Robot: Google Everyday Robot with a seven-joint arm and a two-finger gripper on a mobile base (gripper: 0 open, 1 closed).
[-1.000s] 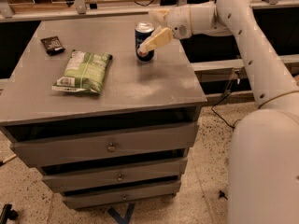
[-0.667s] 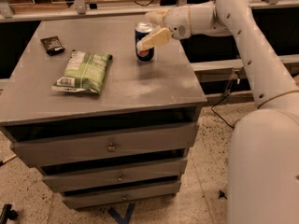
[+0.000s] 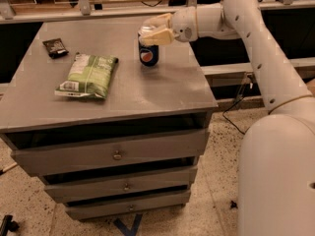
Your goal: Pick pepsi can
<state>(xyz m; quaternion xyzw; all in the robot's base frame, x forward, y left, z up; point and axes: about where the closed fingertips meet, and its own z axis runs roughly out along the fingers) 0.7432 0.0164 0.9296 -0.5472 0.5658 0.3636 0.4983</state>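
Observation:
The pepsi can [image 3: 149,56], dark blue with a round logo, stands upright on the grey cabinet top [image 3: 152,92] near its back right part. My gripper [image 3: 145,30] reaches in from the right on the white arm [image 3: 246,14]. It is closing, and its two tan fingers [image 3: 158,36] straddle the can's silver top, one in front and one behind. The can still rests on the surface.
A flat green chip bag [image 3: 87,75] lies left of the can. A small dark packet [image 3: 55,47] lies at the back left. The cabinet has drawers [image 3: 117,155] below. A rail and shelf run along behind. The robot's white body [image 3: 280,171] fills the right.
The gripper has moved left from beside the can, so its fingers now sit around the can's top. The can has moved slightly left.

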